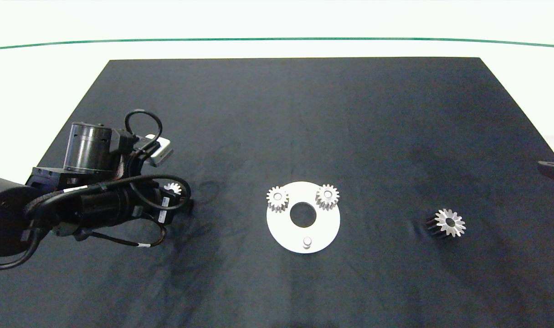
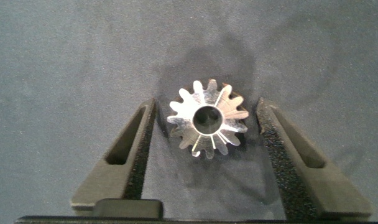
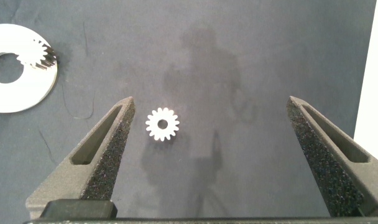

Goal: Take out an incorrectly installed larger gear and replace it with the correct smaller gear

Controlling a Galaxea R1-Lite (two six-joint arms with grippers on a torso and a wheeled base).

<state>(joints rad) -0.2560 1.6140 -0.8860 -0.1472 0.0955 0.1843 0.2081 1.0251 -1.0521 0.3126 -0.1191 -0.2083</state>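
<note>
While the open left gripper straddled the smaller gear on the surface, centred, even closing was advised; the right gripper was held open.

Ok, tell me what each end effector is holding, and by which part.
Nothing is held. The left end effector is open around the smaller gear without touching it; the right end effector is open, empty.
</note>
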